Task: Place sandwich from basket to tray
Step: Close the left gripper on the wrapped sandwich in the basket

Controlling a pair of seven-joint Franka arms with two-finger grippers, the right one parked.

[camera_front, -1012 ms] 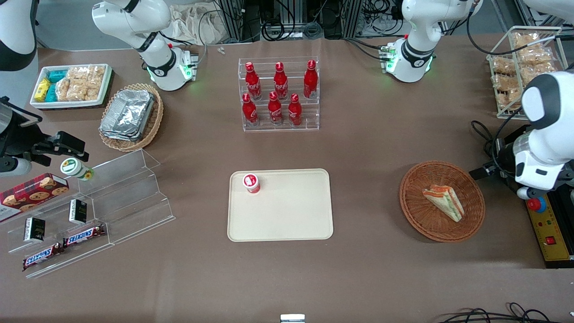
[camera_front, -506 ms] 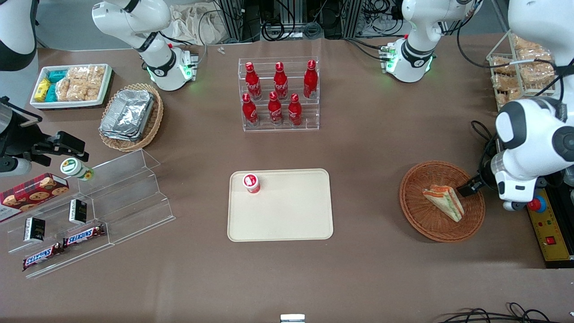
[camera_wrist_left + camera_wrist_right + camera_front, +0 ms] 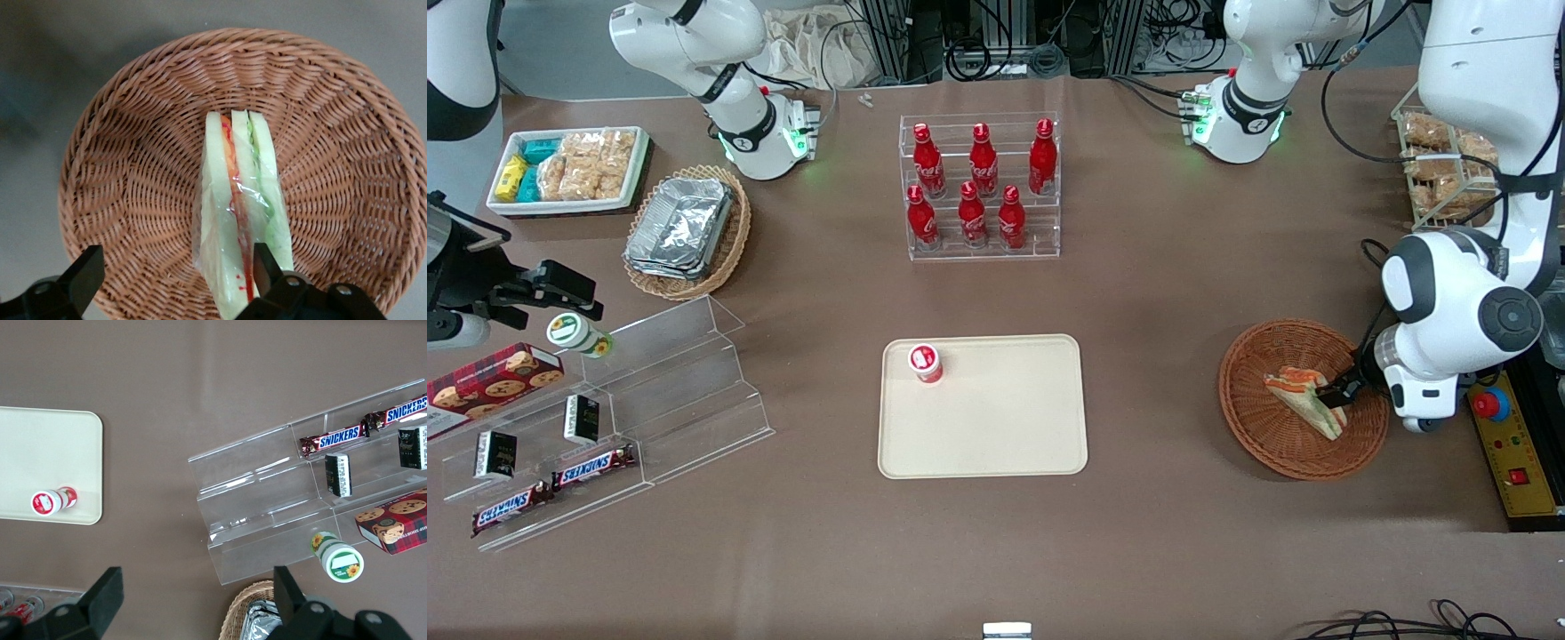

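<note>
The cream tray (image 3: 983,406) carries a small red-and-white cup (image 3: 926,363). Toward the working arm's end, the wicker basket (image 3: 1263,436) holds the sandwich (image 3: 1303,396), pale bread with red, orange and green layers. The gripper (image 3: 175,277) hangs open over it.

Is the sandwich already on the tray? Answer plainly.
No. The sandwich lies in the basket, the gripper right above it; the tray holds only a small red-and-white cup.
</note>
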